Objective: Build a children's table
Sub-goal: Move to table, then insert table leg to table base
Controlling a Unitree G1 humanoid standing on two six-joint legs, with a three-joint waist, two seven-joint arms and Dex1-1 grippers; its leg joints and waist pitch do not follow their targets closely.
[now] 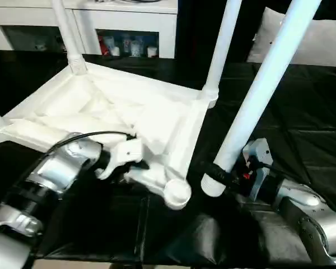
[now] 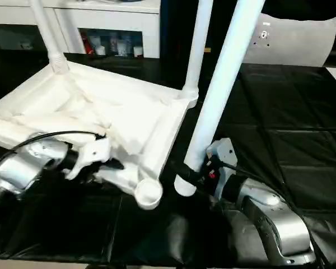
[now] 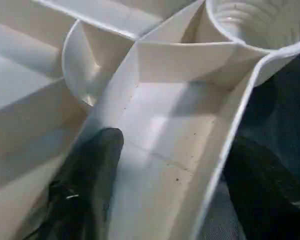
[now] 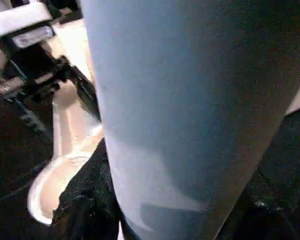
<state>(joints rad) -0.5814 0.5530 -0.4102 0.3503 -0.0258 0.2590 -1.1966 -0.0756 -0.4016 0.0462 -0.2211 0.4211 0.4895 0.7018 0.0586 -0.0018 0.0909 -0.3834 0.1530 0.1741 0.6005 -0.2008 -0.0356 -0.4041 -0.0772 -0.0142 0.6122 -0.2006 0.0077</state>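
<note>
Right end effector [image 1: 223, 175] grasps one leg [image 1: 257, 95]; left end effector [image 3: 165, 190] straddles tabletop [image 1: 117, 112] rim, three legs [image 1: 221, 50] seated.

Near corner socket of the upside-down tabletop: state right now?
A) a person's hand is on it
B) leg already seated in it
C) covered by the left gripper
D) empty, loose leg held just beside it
D: the near corner socket is an open, empty ring, and the right gripper holds the loose leg with its lower end above the black cover just beside the socket, not in it.
</note>
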